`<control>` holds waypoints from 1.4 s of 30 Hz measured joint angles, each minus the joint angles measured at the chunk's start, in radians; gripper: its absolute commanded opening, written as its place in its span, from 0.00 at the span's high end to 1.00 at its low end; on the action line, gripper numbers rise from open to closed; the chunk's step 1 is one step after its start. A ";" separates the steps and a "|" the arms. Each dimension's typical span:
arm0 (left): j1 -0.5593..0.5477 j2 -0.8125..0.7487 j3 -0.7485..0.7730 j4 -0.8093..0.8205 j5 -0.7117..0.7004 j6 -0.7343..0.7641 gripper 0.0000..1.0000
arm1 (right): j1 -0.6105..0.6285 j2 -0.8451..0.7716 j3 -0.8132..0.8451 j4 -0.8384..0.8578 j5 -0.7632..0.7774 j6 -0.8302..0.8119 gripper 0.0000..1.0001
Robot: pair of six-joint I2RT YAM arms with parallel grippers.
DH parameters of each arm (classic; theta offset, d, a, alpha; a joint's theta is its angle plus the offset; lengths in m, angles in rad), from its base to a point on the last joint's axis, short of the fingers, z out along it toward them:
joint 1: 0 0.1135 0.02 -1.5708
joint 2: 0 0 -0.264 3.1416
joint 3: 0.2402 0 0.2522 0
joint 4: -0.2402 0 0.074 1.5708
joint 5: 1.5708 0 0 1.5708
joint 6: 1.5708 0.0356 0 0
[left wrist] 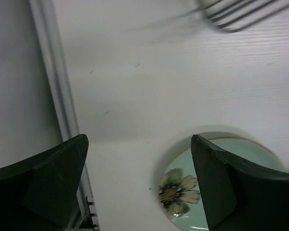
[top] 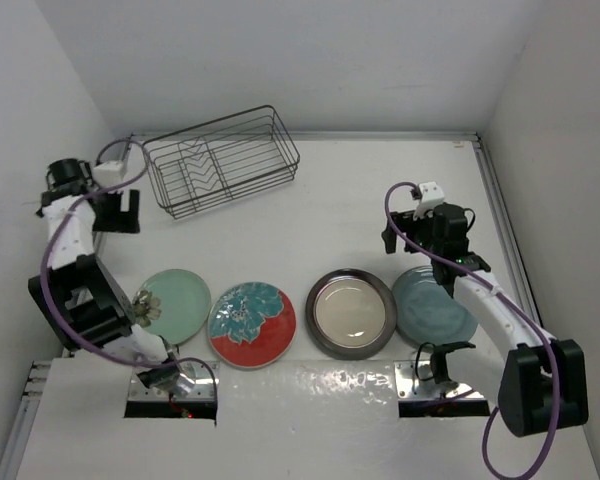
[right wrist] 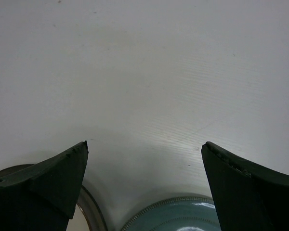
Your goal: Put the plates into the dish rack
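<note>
Progress stands at the very start: the dish rack (top: pixel 222 165) sits at the far left of the tabletop (top: pixel 360 210) with no plate between its divider prongs, and all four plates lie flat in a row near the arm bases. From left to right in the top view they are the mint-green plate (top: pixel 177 305), the red floral plate (top: pixel 252 324), the cream plate (top: pixel 351 313) with its dark rim and the blue-teal plate (top: pixel 425 300), each close beside its neighbour and all well apart from the rack. The left end effector (left wrist: pixel 139 139) hangs with its jaws wide apart and nothing between them, over bare tabletop between the rack and the mint-green plate, whose flowered edge shows low in its wrist view. The right end effector (right wrist: pixel 144 144) is likewise spread and empty, poised above the far edges of the cream and blue-teal plates. By my reading no plate is gripped, so all four are left to be lifted, tipped upright and slotted; the mint-green plate looks nearest for the left arm, the blue-teal for the right.
</note>
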 measured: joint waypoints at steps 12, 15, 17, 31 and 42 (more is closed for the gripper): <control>0.283 0.128 -0.147 -0.180 0.248 0.214 0.15 | 0.172 0.140 0.113 0.018 -0.062 -0.050 0.01; 0.325 0.198 -0.147 -0.209 0.291 0.284 0.16 | 0.190 0.172 0.145 0.020 -0.062 -0.053 0.01; 0.325 0.212 -0.148 -0.218 0.310 0.318 0.19 | 0.198 0.192 0.166 0.022 -0.062 -0.052 0.02; 0.325 0.290 -0.222 -0.254 0.270 0.471 0.37 | 0.316 0.221 0.204 0.026 0.026 -0.054 0.02; 0.327 0.443 -0.105 -0.344 0.256 0.494 1.00 | 0.356 0.188 0.206 -0.007 0.137 -0.054 0.01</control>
